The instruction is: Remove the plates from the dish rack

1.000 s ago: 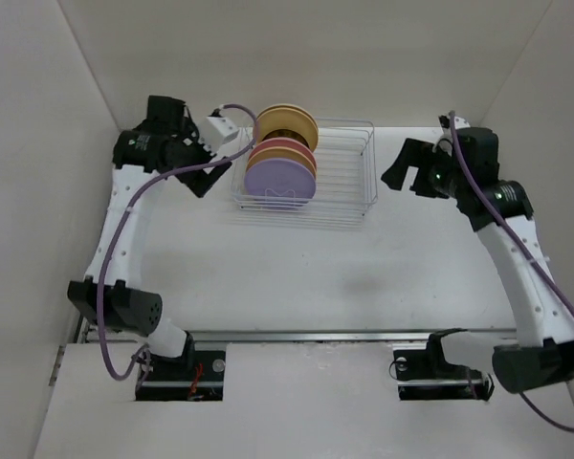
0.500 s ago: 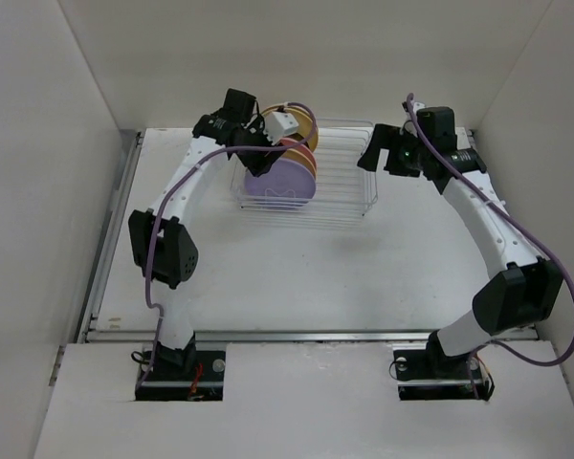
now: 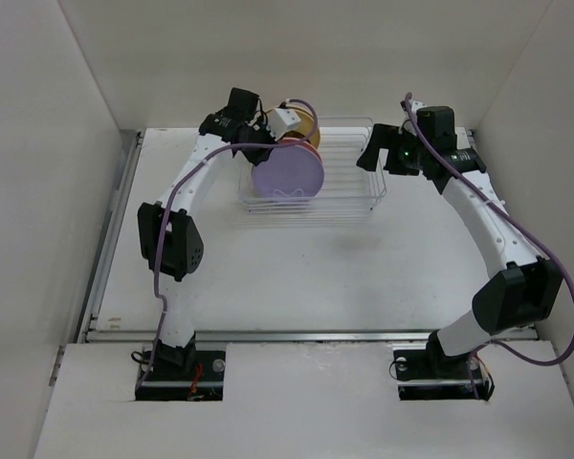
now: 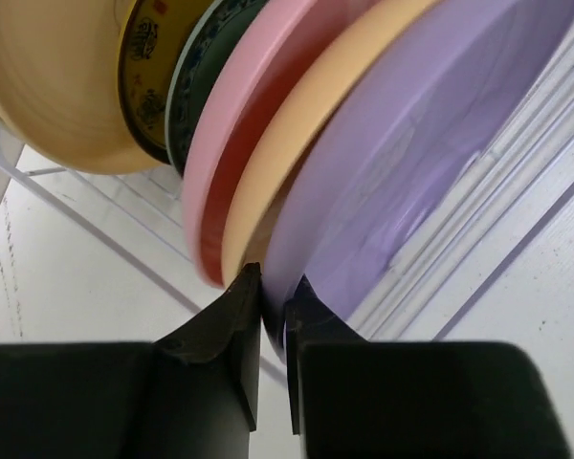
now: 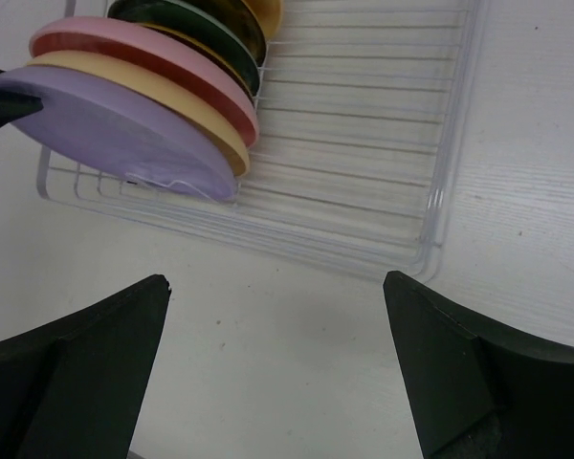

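Several plates stand on edge in the left end of the wire dish rack (image 3: 349,186). From front to back they are a lavender plate (image 4: 430,143), a yellow one (image 4: 306,124), a pink one (image 4: 231,143), two dark patterned ones (image 4: 193,91) and a cream one (image 4: 57,86). My left gripper (image 4: 273,298) is shut on the lavender plate's rim; from above, the left gripper (image 3: 256,158) sits at the left edge of that lavender plate (image 3: 287,175). My right gripper (image 5: 277,287) hangs open over the table, just off the rack's right end (image 5: 440,172), holding nothing.
White walls close in the table at the back and on both sides. The right half or so of the rack (image 5: 364,143) holds no plates. Bare tabletop (image 3: 316,277) lies between the rack and the arm bases.
My left arm swung in from the rack's left side and its jaws closed on the lavender plate's rim. The right arm moved in toward the rack's right end. The rack shifted slightly right.
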